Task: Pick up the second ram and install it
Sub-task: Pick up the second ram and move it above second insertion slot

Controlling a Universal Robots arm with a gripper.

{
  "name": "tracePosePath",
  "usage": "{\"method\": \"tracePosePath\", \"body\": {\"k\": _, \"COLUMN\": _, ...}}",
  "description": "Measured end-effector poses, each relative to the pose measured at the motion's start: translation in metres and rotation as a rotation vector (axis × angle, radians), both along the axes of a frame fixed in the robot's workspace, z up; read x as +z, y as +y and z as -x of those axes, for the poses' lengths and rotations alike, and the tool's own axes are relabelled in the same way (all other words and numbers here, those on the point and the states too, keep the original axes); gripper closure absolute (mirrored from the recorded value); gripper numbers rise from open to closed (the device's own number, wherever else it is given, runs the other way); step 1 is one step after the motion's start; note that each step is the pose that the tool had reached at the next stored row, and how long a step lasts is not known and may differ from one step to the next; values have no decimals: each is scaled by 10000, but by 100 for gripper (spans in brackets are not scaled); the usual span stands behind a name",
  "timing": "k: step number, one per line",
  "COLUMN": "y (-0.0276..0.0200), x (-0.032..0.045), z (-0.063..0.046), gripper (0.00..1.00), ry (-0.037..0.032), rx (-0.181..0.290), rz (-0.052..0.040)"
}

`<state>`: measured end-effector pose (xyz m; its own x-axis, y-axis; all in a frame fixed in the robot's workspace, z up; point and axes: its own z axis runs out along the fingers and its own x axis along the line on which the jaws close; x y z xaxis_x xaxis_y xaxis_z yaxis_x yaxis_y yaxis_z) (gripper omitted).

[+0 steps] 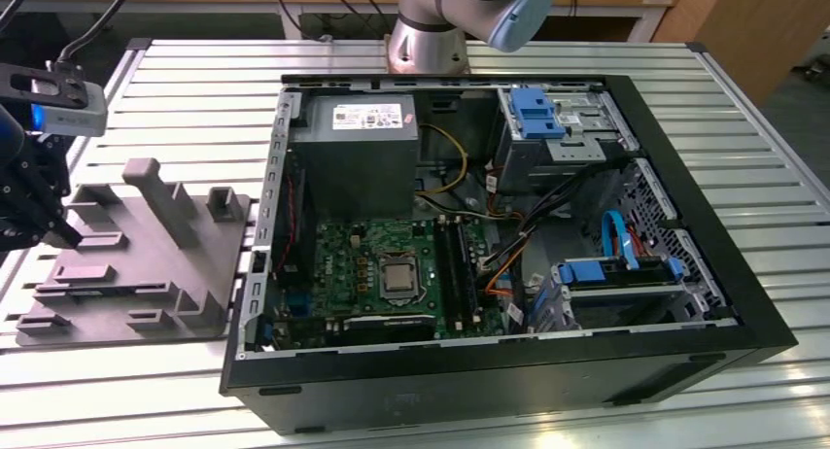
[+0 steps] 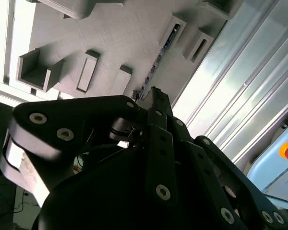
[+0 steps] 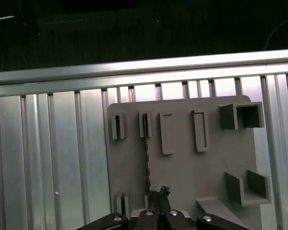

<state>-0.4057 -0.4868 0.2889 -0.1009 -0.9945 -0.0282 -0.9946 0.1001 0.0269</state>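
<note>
The second ram (image 3: 146, 153) is a thin dark stick standing on its edge in a narrow slot of the grey holder block (image 3: 192, 167). In the second wrist view the ram (image 2: 158, 57) runs as a thin dark line toward my fingertips. My gripper (image 3: 159, 194) hovers over the near end of that slot, just beside the stick, with its fingers together and nothing between them. In the exterior view my gripper (image 1: 61, 235) hangs over the holder block (image 1: 143, 264) at that view's left. The open computer case (image 1: 259, 274) holds the green board with its long black memory slots (image 1: 454, 264).
The holder block carries several raised posts and pockets (image 3: 245, 117) around the ram's slot. The ribbed metal table (image 1: 726, 99) spreads around the case. Cables and blue drive brackets (image 1: 623, 269) crowd the case on the exterior view's right. The arm's base (image 1: 429, 31) stands behind the case.
</note>
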Motion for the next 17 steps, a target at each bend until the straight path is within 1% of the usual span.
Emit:
{"method": "tracePosePath", "body": {"k": 4, "y": 0, "x": -33, "z": 0, "gripper": 90, "ry": -30, "rx": 1, "rz": -14}}
{"method": "tracePosePath", "body": {"k": 8, "y": 0, "x": -77, "z": 3, "gripper": 90, "ry": -90, "rx": 10, "rz": -28}}
{"method": "tracePosePath", "body": {"k": 12, "y": 0, "x": -120, "z": 10, "gripper": 90, "ry": -164, "rx": 38, "rz": -50}}
{"method": "tracePosePath", "body": {"k": 17, "y": -2, "x": -163, "z": 19, "gripper": 90, "ry": -220, "rx": 113, "rz": -84}}
